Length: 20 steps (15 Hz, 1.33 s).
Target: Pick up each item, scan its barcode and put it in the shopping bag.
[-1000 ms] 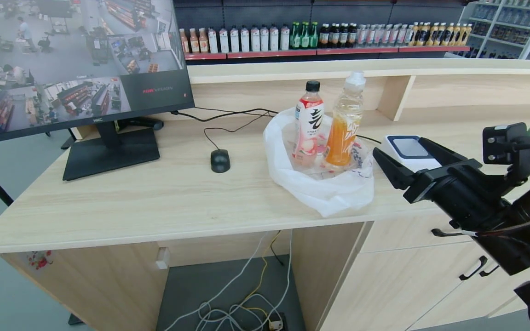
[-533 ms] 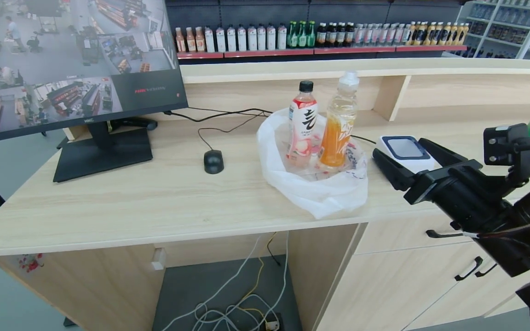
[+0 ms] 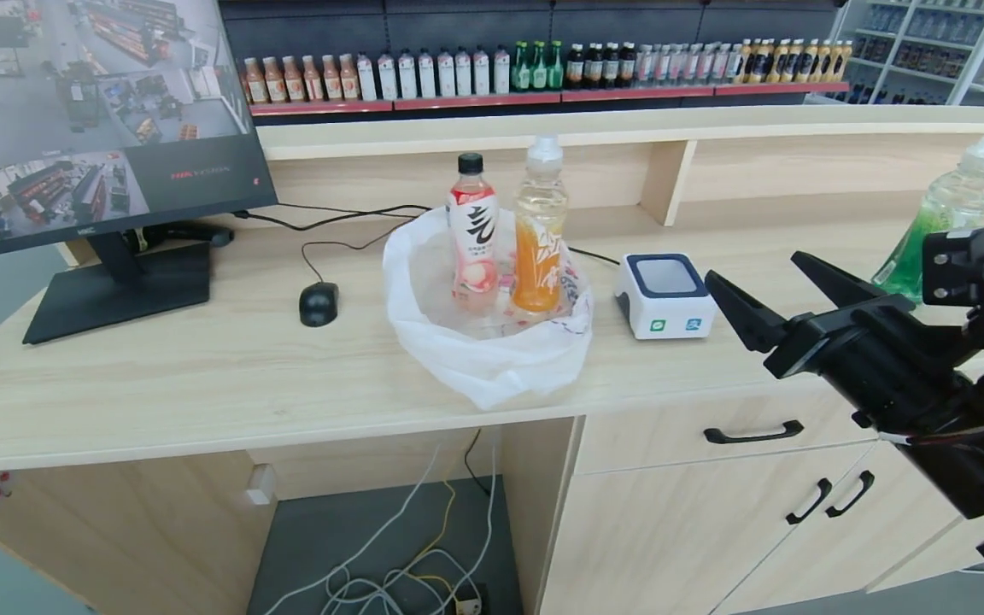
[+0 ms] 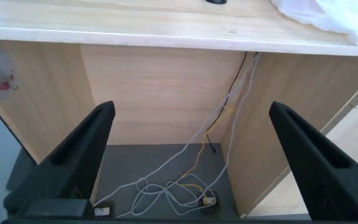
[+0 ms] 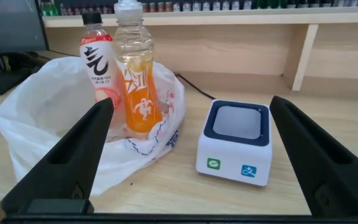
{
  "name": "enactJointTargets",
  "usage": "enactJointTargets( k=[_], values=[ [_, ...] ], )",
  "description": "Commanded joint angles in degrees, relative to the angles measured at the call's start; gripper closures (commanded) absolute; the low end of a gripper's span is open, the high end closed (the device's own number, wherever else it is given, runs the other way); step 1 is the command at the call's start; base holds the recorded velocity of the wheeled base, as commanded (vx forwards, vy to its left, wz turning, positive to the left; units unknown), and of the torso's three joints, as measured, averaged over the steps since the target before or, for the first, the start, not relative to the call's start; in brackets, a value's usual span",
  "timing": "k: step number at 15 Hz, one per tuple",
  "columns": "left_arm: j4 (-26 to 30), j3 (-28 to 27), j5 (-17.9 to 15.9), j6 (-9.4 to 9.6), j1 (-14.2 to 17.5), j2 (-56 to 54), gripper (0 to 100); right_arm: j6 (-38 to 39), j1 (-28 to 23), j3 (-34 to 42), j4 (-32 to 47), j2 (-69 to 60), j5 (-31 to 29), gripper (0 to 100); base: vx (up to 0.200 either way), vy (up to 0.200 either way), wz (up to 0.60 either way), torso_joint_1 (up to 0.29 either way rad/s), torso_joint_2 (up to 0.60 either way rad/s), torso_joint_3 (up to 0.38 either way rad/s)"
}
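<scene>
A white shopping bag [image 3: 492, 363] [image 5: 42, 118] lies open on the counter. Inside it stand a pink bottle [image 3: 472, 235] [image 5: 98, 59] and an orange bottle [image 3: 538, 231] [image 5: 137, 74]. To the bag's right sits the white barcode scanner [image 3: 664, 295] [image 5: 236, 143]. A green bottle [image 3: 940, 218] stands upright on the counter at the far right. My right gripper [image 3: 778, 286] [image 5: 191, 155] hangs open and empty just right of the scanner, in front of the green bottle. My left gripper [image 4: 191, 155] is open and empty, low in front of the counter, facing the knee space under it.
A monitor [image 3: 73, 120] stands at the counter's left with a black mouse [image 3: 319, 303] and its cable beside the bag. A raised ledge [image 3: 629, 128] runs along the counter's back. Drawers [image 3: 752, 431] sit below the scanner. Loose cables [image 4: 185, 186] lie on the floor under the counter.
The head camera has turned right, bringing the green bottle fully into sight. The right gripper stays open near the scanner. The things on the counter have not moved.
</scene>
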Motion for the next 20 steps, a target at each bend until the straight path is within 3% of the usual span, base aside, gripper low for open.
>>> enactJointTargets(
  k=[1,12,15,20],
  values=[
    [-0.01,0.01,0.04,-0.01,0.01,0.00,0,-0.04,0.01,0.03,-0.06,-0.33,0.02,0,0.000,-0.200,0.00,0.002,0.01,0.002],
    [-0.01,0.01,0.04,-0.01,0.01,0.00,0,-0.13,0.10,0.65,-0.06,-1.65,0.02,0,0.000,-0.200,0.00,0.003,0.00,0.003],
    [-0.01,0.01,0.04,-0.01,0.01,0.00,0,-0.21,-0.87,0.83,-0.06,-1.74,-0.07,0,0.000,-0.200,0.60,0.001,0.00,0.001],
    [-0.01,0.01,0.04,-0.10,0.01,0.00,0,-0.13,-1.04,2.50,-0.06,-2.44,0.02,0,0.000,-0.200,0.00,0.000,0.00,0.002]
  ],
)
